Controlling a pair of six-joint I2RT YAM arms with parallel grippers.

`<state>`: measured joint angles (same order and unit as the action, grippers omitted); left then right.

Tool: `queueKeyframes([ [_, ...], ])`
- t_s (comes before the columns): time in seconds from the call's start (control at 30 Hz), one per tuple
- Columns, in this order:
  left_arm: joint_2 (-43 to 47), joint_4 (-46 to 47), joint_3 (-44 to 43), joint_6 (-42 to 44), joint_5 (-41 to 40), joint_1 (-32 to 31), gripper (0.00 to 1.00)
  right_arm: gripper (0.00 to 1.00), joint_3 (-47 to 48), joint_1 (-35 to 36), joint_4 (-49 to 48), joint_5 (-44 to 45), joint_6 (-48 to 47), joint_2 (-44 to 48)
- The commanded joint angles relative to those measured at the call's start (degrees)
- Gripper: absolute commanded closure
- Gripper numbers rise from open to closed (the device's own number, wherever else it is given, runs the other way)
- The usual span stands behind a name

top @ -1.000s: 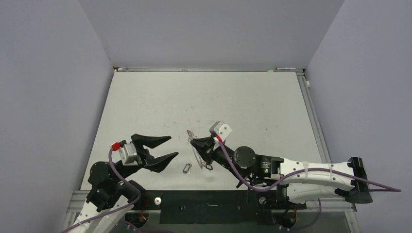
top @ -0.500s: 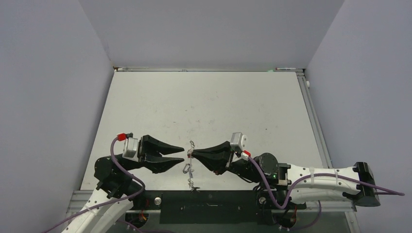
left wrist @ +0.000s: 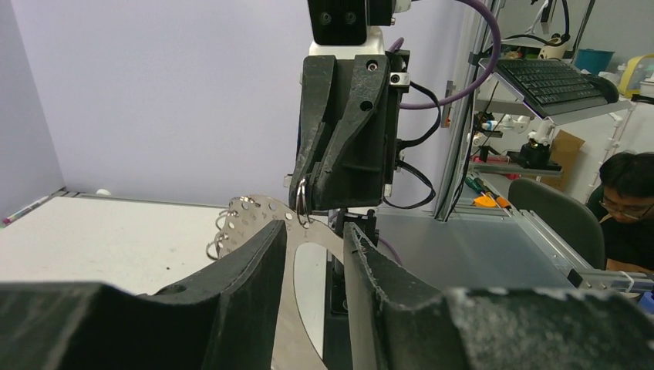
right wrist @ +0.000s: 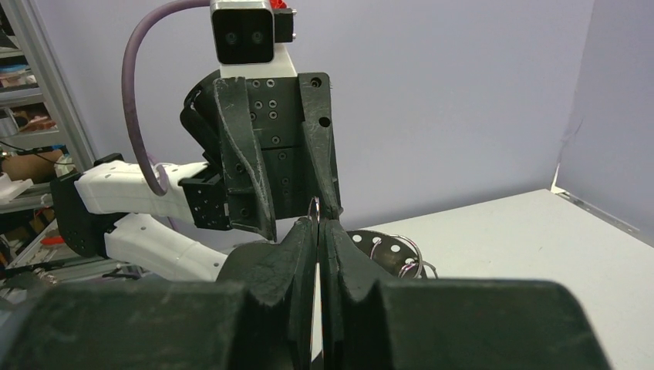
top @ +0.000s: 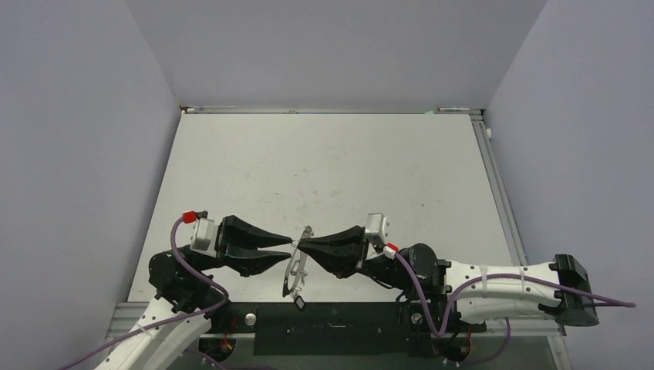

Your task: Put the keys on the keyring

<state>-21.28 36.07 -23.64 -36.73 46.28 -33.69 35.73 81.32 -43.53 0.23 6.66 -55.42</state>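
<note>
Right fingers (top: 335,247) clamped on the keyring (left wrist: 262,208); left fingers (top: 254,230) apart, its rim between them. Keyring hangs over the white surface (top: 332,162) at 6 o'clock. Lilac walls (top: 332,46) enclose three sides.

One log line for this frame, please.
right claw: shut on keyring | left claw: open, fingers either side of keyring

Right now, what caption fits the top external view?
Right gripper pinches the keyring above the table while the open left gripper meets it tip to tip.
</note>
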Motion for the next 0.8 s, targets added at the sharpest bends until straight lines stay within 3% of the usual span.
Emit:
queueKeyframes([
  [0.0,-1.26,3.98,-0.05,-1.57,-1.01,-0.61,0.71,0.95,1.31,-0.29,-7.04,-2.63,0.11,-0.83],
  [0.3,-1.78,3.03,-0.17,-1.42,-1.19,-1.01,0.8,0.95,1.63,-0.43,-9.21,-3.93,0.9,-2.61],
  [0.43,-1.78,2.18,-0.33,-1.23,-1.25,-1.02,1.0,0.95,1.97,-0.44,-9.38,-4.33,0.89,-3.49],
  [0.6,0.18,-3.67,-1.52,1.39,-6.86,-1.02,1.0,0.93,1.88,-0.45,-8.12,-2.23,0.67,-3.08],
  [0.77,1.11,-12.43,-3.68,4.73,-13.44,-1.02,1.0,0.41,1.46,-1.32,-0.99,4.31,0.12,1.18],
])
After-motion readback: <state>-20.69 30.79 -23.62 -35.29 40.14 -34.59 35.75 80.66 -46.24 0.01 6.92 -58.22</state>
